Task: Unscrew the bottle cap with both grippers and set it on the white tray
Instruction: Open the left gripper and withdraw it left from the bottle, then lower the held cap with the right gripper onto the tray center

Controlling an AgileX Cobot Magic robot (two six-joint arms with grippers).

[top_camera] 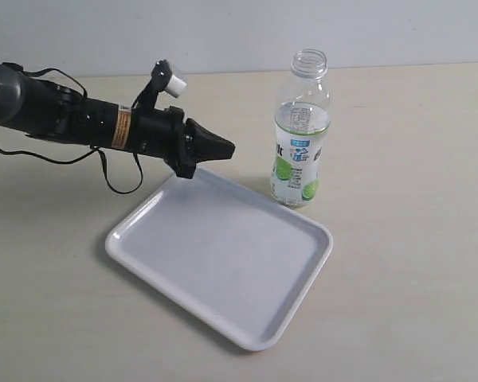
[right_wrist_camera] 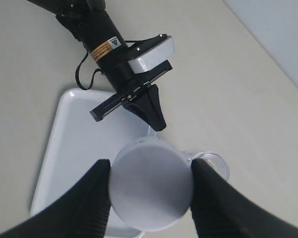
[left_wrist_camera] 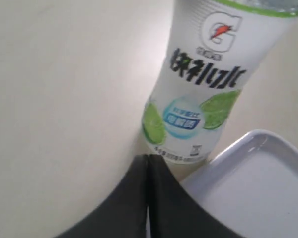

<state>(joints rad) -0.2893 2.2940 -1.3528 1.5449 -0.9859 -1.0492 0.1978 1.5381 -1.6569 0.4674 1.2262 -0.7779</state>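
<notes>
The clear bottle [top_camera: 301, 135] with lime-slice label stands upright on the table by the white tray's [top_camera: 223, 255] far right edge, its threaded neck open and uncapped. My left gripper [top_camera: 227, 149] is shut with nothing between its fingers, hovering over the tray's back corner and pointing at the bottle's [left_wrist_camera: 203, 99] lower part from a short gap. In the right wrist view my right gripper [right_wrist_camera: 150, 168] is shut on the white bottle cap [right_wrist_camera: 151, 191], held above the bottle's open mouth [right_wrist_camera: 213, 163] and the tray [right_wrist_camera: 74, 144]. That gripper is outside the exterior view.
The left arm [top_camera: 80, 119] stretches in from the left with loose black cables [top_camera: 111, 179] hanging to the table and a white camera block [top_camera: 169, 79] on top. A pale wall runs along the back of the beige table [top_camera: 414, 278].
</notes>
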